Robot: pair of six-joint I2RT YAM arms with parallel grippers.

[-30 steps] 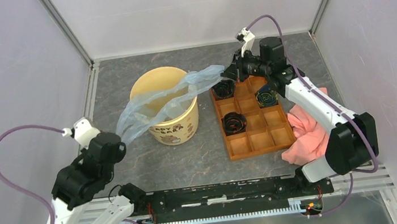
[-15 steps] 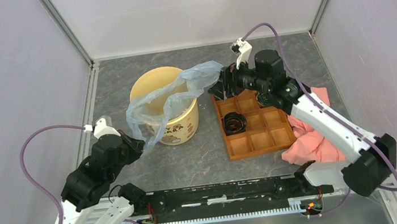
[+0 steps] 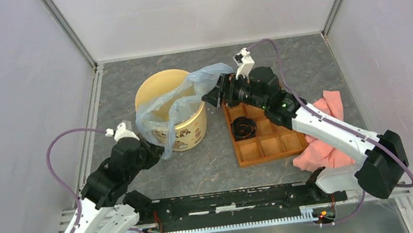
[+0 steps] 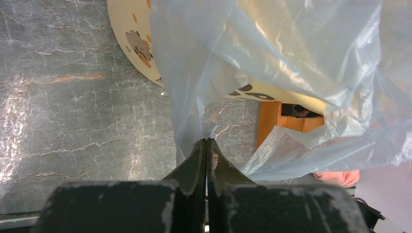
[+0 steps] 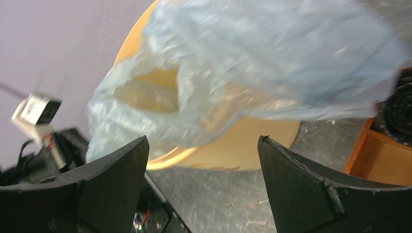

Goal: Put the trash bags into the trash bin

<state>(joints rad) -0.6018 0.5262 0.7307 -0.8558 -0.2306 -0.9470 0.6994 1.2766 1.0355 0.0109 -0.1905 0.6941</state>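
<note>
Left gripper (image 4: 206, 141) pinching trash bag (image 4: 291, 73) (wrist view only), right gripper (image 5: 201, 141) wide — empty.

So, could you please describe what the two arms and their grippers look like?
Both arms, the left arm and the right arm, have white link shells with black joint housings. A purple cable loops to a small white connector at each wrist. The left gripper and right gripper have matte black, wedge-shaped fingers.

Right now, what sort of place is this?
Most likely a robot lab test cell: plain pale panels on metal posts box in a grey tabletop, two robot arms are bolted at its near edge, and a cartoon bucket and orange tray sit as props.
</note>
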